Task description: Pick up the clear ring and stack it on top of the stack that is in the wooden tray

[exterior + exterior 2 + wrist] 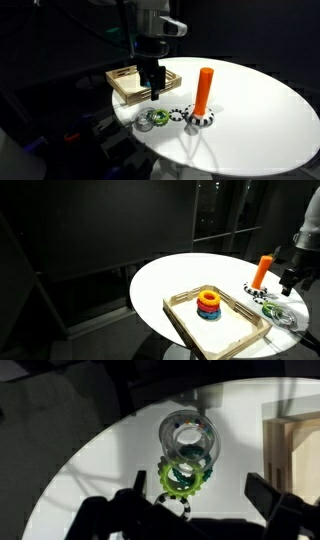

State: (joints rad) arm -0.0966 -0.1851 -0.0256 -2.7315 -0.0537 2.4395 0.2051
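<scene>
My pincer (200, 492) gaping wide, empty, hovers over clear ring (188, 438) near counter (260, 110) edge, beside wooden tray (125, 85). I should centre first, straddle one wall, descend straight, and avoid green gear ring (182, 478) crowding it.

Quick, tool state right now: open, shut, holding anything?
Tool: open, holding nothing; the clear ring is not gripped.

Setting: my round white tabletop (262, 112) stands brightly lit in a dark room. Beyond its edge in an exterior view are black wall panels (95, 225) and dim, reflective glass (228, 208).
</scene>
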